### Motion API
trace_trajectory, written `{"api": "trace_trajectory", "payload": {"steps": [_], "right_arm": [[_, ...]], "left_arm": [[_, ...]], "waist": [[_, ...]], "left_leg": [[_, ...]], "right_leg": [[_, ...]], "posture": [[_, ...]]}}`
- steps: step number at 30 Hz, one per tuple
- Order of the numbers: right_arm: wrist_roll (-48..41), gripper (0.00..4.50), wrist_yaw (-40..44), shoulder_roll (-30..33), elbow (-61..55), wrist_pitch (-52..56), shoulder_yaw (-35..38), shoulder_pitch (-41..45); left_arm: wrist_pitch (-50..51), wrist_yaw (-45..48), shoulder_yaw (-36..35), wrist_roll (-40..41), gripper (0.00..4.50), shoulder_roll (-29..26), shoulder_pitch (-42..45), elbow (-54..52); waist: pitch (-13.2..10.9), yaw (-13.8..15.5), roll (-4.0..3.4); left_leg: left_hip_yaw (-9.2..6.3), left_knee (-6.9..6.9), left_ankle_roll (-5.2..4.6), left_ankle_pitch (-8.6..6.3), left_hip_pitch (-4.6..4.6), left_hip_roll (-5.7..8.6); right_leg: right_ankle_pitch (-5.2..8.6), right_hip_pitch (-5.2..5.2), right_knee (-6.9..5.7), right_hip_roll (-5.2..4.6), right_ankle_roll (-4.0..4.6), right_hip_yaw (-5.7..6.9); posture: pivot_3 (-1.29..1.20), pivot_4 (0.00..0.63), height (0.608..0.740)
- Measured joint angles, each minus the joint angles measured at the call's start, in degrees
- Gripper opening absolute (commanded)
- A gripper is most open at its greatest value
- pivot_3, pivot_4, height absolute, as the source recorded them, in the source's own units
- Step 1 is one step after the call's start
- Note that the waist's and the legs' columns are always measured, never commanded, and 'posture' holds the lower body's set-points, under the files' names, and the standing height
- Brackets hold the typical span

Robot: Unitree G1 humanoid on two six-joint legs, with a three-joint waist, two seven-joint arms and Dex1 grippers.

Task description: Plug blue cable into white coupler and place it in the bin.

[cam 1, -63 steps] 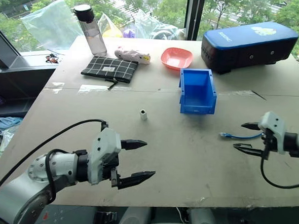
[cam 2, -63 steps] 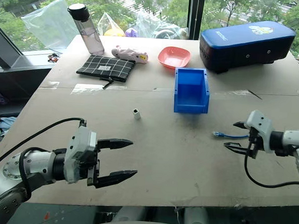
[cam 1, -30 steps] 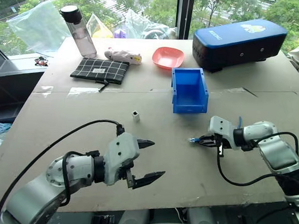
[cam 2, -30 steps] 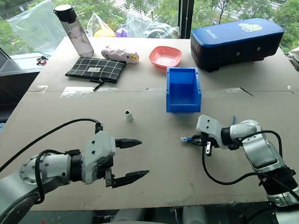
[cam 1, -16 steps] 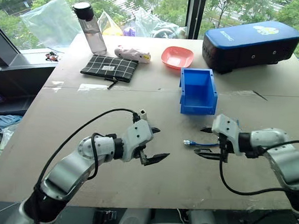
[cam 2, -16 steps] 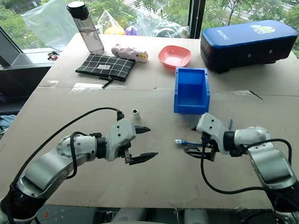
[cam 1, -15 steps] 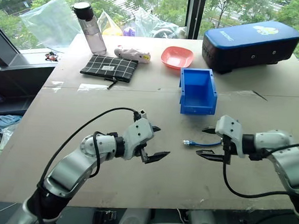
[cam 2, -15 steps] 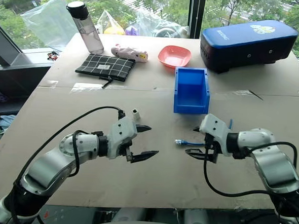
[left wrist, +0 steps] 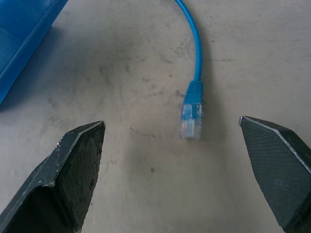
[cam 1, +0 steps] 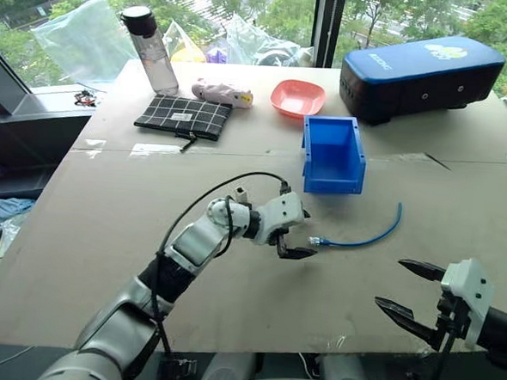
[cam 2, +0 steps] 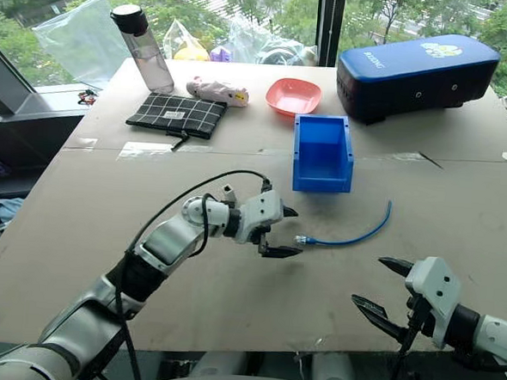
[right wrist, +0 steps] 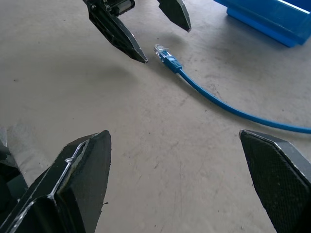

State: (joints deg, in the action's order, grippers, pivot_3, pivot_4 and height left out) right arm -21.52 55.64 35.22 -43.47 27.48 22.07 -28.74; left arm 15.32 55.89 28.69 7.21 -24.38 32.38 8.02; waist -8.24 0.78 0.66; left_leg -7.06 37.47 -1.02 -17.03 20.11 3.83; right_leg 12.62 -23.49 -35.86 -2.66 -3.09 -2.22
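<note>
The blue cable (cam 1: 361, 240) lies loose on the table (cam 1: 104, 233), curving from its clear plug (cam 1: 316, 241) at the left end up and away to the right, just near of the bin (cam 1: 333, 153) and to its right. You have the left gripper (cam 1: 291, 234) right at that plug end: its two black fingers stand wide apart, one on the far side and one on the near side, and the plug sits just beyond their tips, not between them and not touched. In the left wrist view the plug (left wrist: 191, 115) lies flat on the table, between the lines of the two fingertips but ahead of them. Your right gripper (cam 1: 415, 290) hangs at the near right edge of the table, jaws also spread wide, holding nothing, well apart from the cable. The white coupler (cam 1: 239, 193) stands on the table just left of and behind your left wrist, partly hidden by the arm's black lead. The bin stands open at mid-table, nothing visible inside it.
</note>
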Motion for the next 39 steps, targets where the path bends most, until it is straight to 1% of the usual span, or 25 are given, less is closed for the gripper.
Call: {"api": "trace_trajectory", "payload": {"steps": [1,3,4,6,7,8,9,11,13,15,19,20,23,26,29,32,35,36,38,39], "right_arm": [[0.0,4.31,-0.8,-0.2,-0.8,-0.2,0.1,-1.0],[-0.1,4.31,-2.1,-0.7,-1.6,-0.3,0.2,-2.1],[-0.2,4.31,-2.9,-0.9,-1.9,-0.3,0.2,-2.6],[-0.4,4.31,-4.0,-1.3,-2.7,-0.3,0.1,-3.2],[-0.5,4.31,-4.9,-1.5,-3.1,-0.3,-0.2,-3.5],[-0.6,4.31,-5.4,-1.8,-3.1,-0.3,-0.6,-3.7],[-1.2,4.31,-6.4,-2.5,-3.2,0.2,-1.3,-3.7],[-2.7,4.31,-7.8,-3.8,-3.2,1.6,-2.6,-3.6],[-7.5,4.31,-10.4,-6.5,-3.2,5.5,-4.4,-2.7],[-12.6,4.31,-13.0,-8.9,-2.9,9.4,-5.9,-1.3],[-23.5,4.31,-19.6,-14.8,-0.6,15.7,-9.0,5.4],[-25.5,4.31,-21.6,-16.6,0.3,16.6,-9.8,8.0],[-31.0,4.31,-26.1,-19.8,2.1,18.4,-11.6,13.0],[-38.1,4.31,-31.1,-24.1,4.5,18.8,-12.3,17.7],[-45.0,4.31,-35.4,-26.1,5.9,18.7,-12.3,20.6],[-50.3,3.52,-38.9,-26.6,6.5,18.6,-12.8,22.1],[-53.5,2.00,-40.8,-26.0,6.5,18.5,-14.2,23.6],[-54.6,1.58,-41.3,-25.9,6.5,18.4,-14.6,23.9],[-56.2,0.51,-42.2,-25.3,6.5,18.2,-15.2,24.7],[-56.9,0.10,-42.5,-24.8,6.5,17.9,-15.2,25.1]], "left_arm": [[-1.8,0.7,0.7,-0.8,3.74,0.9,0.8,2.2],[-4.1,1.5,0.7,-1.4,2.94,2.4,1.4,4.8],[-5.6,2.2,0.6,-1.6,2.41,2.7,1.8,6.2],[-7.0,3.1,0.6,-2.1,1.50,3.0,2.1,7.3],[-7.8,3.9,0.5,-2.4,0.89,3.0,2.2,7.7],[-8.2,4.2,0.4,-2.6,0.55,3.0,2.2,7.8],[-8.3,4.9,0.1,-2.5,0.07,3.0,2.2,7.9],[-8.0,6.0,-0.3,-2.4,0.02,2.8,2.1,7.7],[-3.6,8.4,-1.7,0.5,0.02,2.6,0.8,6.1],[4.2,10.1,-3.7,5.1,0.02,2.7,-0.3,3.6],[25.8,11.0,-12.7,19.7,0.02,1.9,0.4,-4.0],[30.9,10.6,-15.4,23.6,0.02,1.9,0.6,-5.8],[41.0,8.7,-20.2,31.4,0.02,2.0,0.8,-9.8],[48.4,5.8,-23.7,37.5,0.02,2.6,0.1,-12.8],[52.8,2.9,-26.3,41.7,0.02,3.4,-0.1,-14.7],[55.5,0.3,-28.5,45.1,0.00,3.8,-0.1,-16.3],[56.9,-2.0,-29.4,47.2,0.00,3.9,-0.2,-17.1],[57.0,-2.8,-29.7,47.5,0.00,3.9,-0.3,-17.4],[57.3,-3.9,-30.4,48.2,0.00,3.9,-0.7,-17.6],[57.4,-4.3,-30.7,48.7,0.00,3.8,-0.8,-17.7]], "waist": [[0.0,-0.1,0.00],[0.0,0.0,0.00],[0.0,0.1,0.00],[0.0,0.1,-0.01],[0.0,0.1,0.03],[0.0,0.1,0.05],[0.0,0.1,0.05],[0.1,0.0,0.03],[0.1,-0.1,0.02],[0.0,-0.1,0.02],[0.0,-0.1,0.00],[0.0,-0.1,0.00],[0.1,0.0,-0.06],[0.1,-0.2,-0.07],[0.1,-0.1,-0.07],[0.1,-0.2,-0.07],[0.1,-0.2,-0.08],[0.1,-0.2,-0.08],[0.1,-0.2,-0.08],[0.1,-0.2,-0.08]], "left_leg": [[0.01,-0.01,0.00,0.00,-0.02,-0.02],[0.00,-0.01,0.00,0.00,-0.02,-0.03],[0.00,-0.01,0.00,0.00,-0.02,-0.03],[0.01,-0.01,0.00,0.00,-0.02,-0.01],[0.00,-0.01,0.00,0.00,-0.02,-0.01],[-0.01,-0.01,0.00,0.00,-0.02,-0.01],[-0.01,-0.01,0.00,0.00,-0.02,-0.02],[-0.02,-0.01,0.00,0.00,-0.02,-0.02],[-0.04,-0.03,0.00,0.00,-0.02,-0.05],[-0.06,-0.02,-0.01,-0.01,0.00,-0.05],[-0.12,0.02,-0.25,-0.13,0.01,-0.04],[-0.12,0.02,-0.24,-0.13,0.00,-0.04],[-0.19,0.00,-0.01,0.00,0.00,-0.02],[-0.19,-0.02,0.01,0.01,0.00,-0.03],[-0.20,-0.02,0.02,0.01,0.00,-0.02],[-0.17,-0.02,0.02,0.02,0.00,-0.02],[-0.17,-0.03,0.03,0.02,0.00,-0.02],[-0.14,-0.03,0.03,0.02,0.00,-0.02],[-0.12,-0.02,0.03,0.02,-0.01,-0.02],[-0.12,-0.02,0.03,0.02,-0.01,-0.01]], "right_leg": [[0.00,-0.01,-0.01,0.02,0.00,-0.02],[0.00,0.00,-0.01,0.03,0.00,-0.02],[0.00,0.00,-0.01,0.02,0.00,-0.02],[0.01,0.01,0.00,0.00,-0.01,-0.02],[0.01,0.02,0.00,0.00,-0.01,-0.01],[0.01,0.02,0.00,0.00,-0.01,0.00],[0.01,0.02,0.00,0.00,-0.01,0.00],[0.01,0.01,0.00,0.00,-0.01,0.00],[0.01,0.00,-0.01,0.02,-0.01,-0.01],[0.01,-0.01,-0.02,0.01,0.00,-0.02],[0.01,-0.03,-0.06,0.01,0.00,0.05],[0.01,-0.03,-0.06,0.02,0.00,0.07],[0.01,-0.03,-0.06,0.01,0.00,0.12],[0.01,-0.07,-0.06,0.02,0.01,0.08],[0.00,-0.06,-0.07,0.01,0.01,0.06],[0.00,-0.08,-0.09,0.01,0.02,0.05],[0.00,-0.09,-0.09,0.03,0.02,0.05],[0.00,-0.09,-0.09,0.03,0.02,0.04],[0.00,-0.09,-0.09,0.03,0.01,0.02],[0.00,-0.09,-0.09,0.03,0.02,0.03]], "posture": [[0.00,0.150,0.740],[0.00,0.150,0.740],[0.00,0.150,0.740],[0.00,0.150,0.740],[0.00,0.150,0.740],[0.00,0.150,0.740],[0.00,0.150,0.740],[0.00,0.150,0.740],[0.00,0.150,0.740],[0.00,0.150,0.740],[0.00,0.150,0.740],[0.00,0.150,0.740],[0.00,0.150,0.740],[0.00,0.150,0.740],[0.00,0.150,0.740],[0.00,0.150,0.740],[0.00,0.150,0.740],[0.00,0.150,0.740],[0.00,0.150,0.740],[0.00,0.150,0.740]]}}
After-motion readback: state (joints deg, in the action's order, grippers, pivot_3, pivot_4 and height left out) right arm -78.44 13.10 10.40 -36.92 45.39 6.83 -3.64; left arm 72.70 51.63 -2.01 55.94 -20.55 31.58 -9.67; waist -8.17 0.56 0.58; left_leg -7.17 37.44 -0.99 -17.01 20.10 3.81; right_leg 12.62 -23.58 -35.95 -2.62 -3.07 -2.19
